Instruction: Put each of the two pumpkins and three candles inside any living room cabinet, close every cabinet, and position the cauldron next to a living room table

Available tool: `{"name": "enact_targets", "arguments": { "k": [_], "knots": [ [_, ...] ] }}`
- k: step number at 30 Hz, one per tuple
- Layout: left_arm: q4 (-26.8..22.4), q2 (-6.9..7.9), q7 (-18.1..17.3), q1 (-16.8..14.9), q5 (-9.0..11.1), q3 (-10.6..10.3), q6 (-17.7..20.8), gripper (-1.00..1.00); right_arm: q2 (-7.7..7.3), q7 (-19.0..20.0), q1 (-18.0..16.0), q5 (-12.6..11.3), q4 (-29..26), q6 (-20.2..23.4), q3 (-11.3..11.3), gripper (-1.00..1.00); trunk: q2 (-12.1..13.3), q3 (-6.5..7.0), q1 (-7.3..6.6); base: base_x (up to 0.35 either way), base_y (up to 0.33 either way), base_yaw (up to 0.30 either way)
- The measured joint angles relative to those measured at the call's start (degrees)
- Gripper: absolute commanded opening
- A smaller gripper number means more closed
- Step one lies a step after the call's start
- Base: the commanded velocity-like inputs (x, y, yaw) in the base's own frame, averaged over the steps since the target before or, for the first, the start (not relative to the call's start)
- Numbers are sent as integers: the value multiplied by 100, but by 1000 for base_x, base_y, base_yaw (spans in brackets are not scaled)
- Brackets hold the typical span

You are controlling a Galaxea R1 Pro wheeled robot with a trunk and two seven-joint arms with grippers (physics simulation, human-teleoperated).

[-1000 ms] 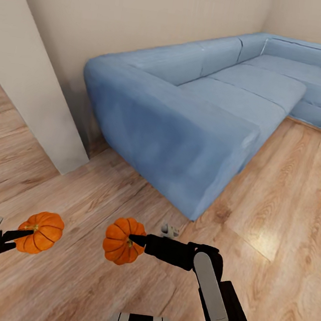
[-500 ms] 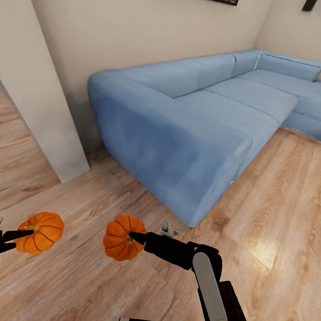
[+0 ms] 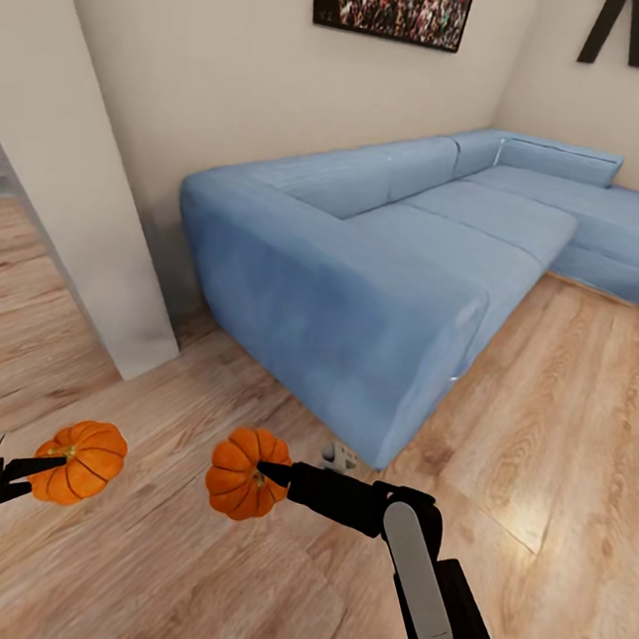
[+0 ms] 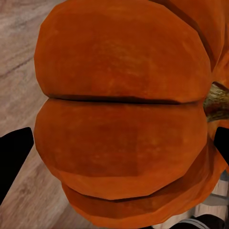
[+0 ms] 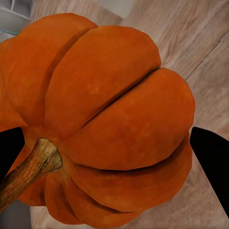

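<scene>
The left hand [image 3: 41,470] is clenched on 1 pumpkin [image 3: 82,460], the right hand [image 3: 275,476] on the other pumpkin [image 3: 241,474], both carried low over the wood floor [image 3: 565,440] beside the blue sofa [image 3: 387,258]. Best to keep both grips firm and level while turning to find the cabinet.

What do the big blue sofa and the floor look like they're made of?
The sofa looks upholstered in soft matte blue fabric: faintly mottled, no shine. The floor looks like glossy wood or laminate planks: visible grain, board seams and a bright reflection.
</scene>
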Motion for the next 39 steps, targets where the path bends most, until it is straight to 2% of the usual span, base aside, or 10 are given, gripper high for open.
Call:
{"name": "enact_targets", "arguments": {
  "k": [5, 12, 33, 39],
  "knots": [
    [0, -11, 3, 0, -12, -18, 0, -100, 1, 0, 0, 2, 45, 2, 0, -100, 7, 111, -13, 0, 0, 0],
    [1, -13, -5, 1, -13, -25, -7, -100, 1, 0, 0, 15, 121, 9, -19, -100, 7, 67, -12, 0, 0, 0],
    [0, -22, -7, 0, -7, -28, -5, -100, 5, 0, 0, 0, 182, 7, 5, -100, 35, 335, -67, 0, 0, 0],
    [1, -22, -6, 1, -14, -29, -16, -100, 6, 0, 0, 8, 185, 7, 5, -100, 35, 280, -66, 0, 0, 0]
  ]
}}
